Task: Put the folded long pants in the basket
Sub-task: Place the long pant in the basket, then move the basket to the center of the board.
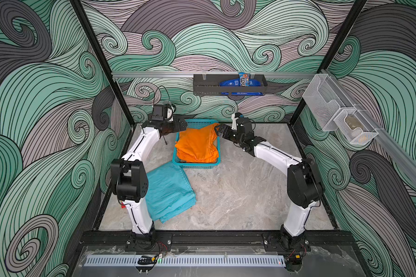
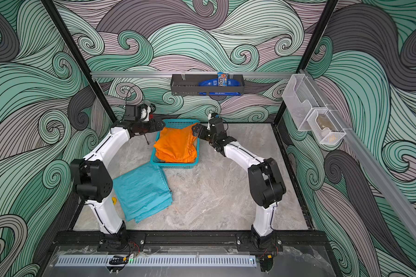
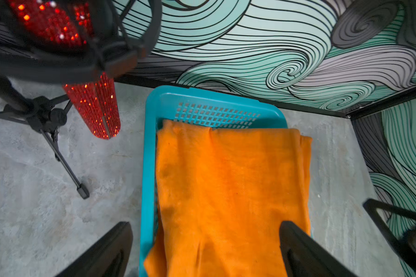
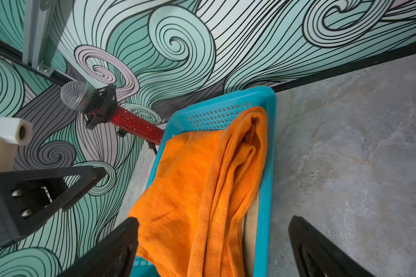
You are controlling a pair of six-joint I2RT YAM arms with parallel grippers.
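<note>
Folded turquoise cloth pants (image 1: 168,191) lie on the grey table (image 1: 238,191).
Both claws, left gripper (image 3: 205,249) and right gripper (image 4: 214,247), stand spread above folded orange pants (image 1: 197,145) in the turquoise perforated plastic basket (image 1: 197,164); maybe tan cloth (image 4: 250,227) underneath.

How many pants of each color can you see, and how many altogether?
Orange pants: 1, in the basket.
Turquoise pants: 1, on the table.
Khaki pants: 1, only an edge showing under the orange ones.
Total: 3

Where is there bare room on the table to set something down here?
Bare: the table between the blue pants and the right arm, and right of the basket. Crowded: the far left corner, where the basket with the orange pants, a microphone stand and both open grippers sit.
</note>
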